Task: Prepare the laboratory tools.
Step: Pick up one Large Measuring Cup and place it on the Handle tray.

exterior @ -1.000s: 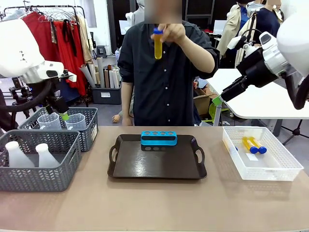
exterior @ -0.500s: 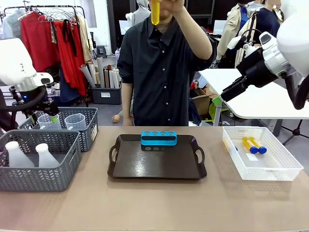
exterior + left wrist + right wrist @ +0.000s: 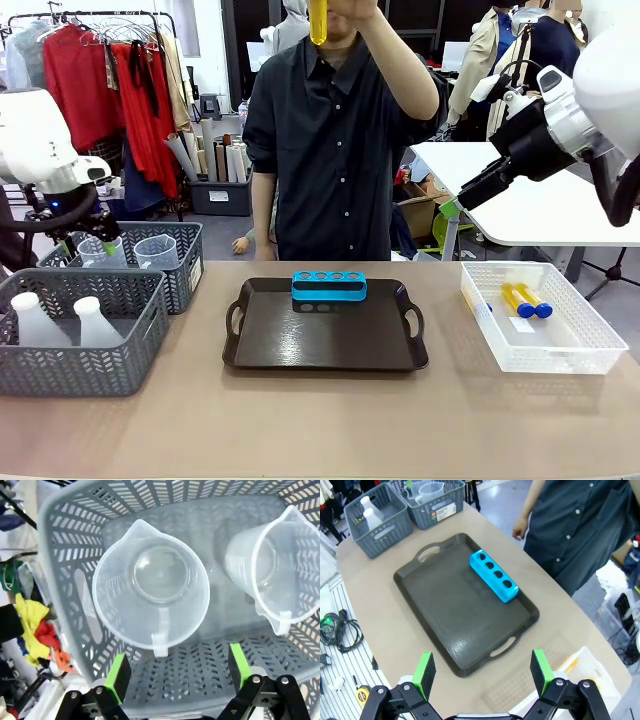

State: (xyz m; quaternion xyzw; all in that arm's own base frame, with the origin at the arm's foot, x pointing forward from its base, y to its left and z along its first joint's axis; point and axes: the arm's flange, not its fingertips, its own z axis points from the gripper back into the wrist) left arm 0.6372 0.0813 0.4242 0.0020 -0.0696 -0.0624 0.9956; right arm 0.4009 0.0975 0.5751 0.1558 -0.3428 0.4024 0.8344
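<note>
Beaker pick-up in hand: left pincer, wide open and empty, hovers over the clear handled measuring beaker standing upright in the far grey mesh basket at the left of the desk; next, by my judgement, descend astride its rim and close.

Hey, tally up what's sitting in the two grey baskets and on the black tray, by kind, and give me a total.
Clear measuring beakers: 2
White conical flasks: 2
Blue tube rack: 1
Total: 5
</note>
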